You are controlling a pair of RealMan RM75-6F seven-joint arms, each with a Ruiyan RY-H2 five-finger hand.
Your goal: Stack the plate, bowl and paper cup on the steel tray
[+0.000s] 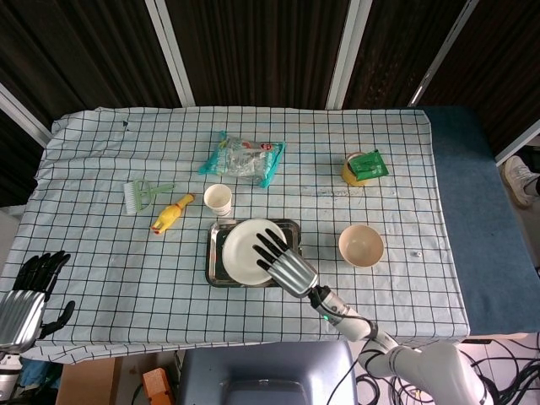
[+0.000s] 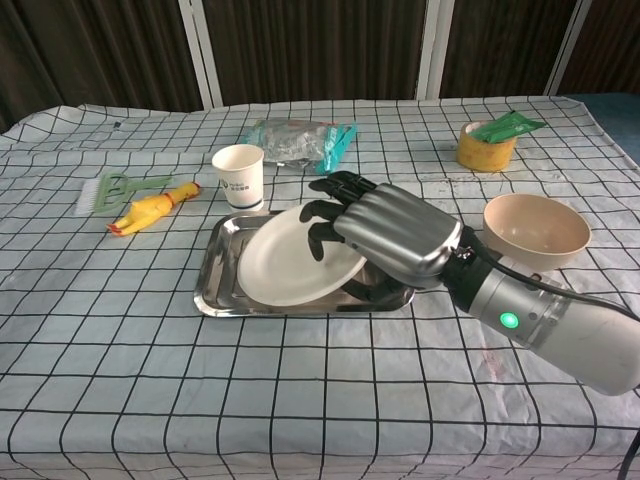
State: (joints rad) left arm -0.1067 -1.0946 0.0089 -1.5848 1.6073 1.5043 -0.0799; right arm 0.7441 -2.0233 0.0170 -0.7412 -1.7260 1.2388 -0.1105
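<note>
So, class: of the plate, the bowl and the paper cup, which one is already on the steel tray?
The plate: it lies in the tray under the right robot hand. The cup and bowl stand on the cloth.

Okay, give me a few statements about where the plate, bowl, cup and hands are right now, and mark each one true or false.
1. The plate lies in the steel tray. True.
2. The bowl is stacked on the plate. False: it sits on the tablecloth to the right of the tray, nothing in it.
3. The paper cup stands upright behind the tray's far left corner. True.
4. The left hand is over the tray. False: it hangs off the table's near left corner, while the right hand is at the plate's right edge.
5. The yellow toy is inside the tray. False: it lies on the cloth left of the cup.
</note>
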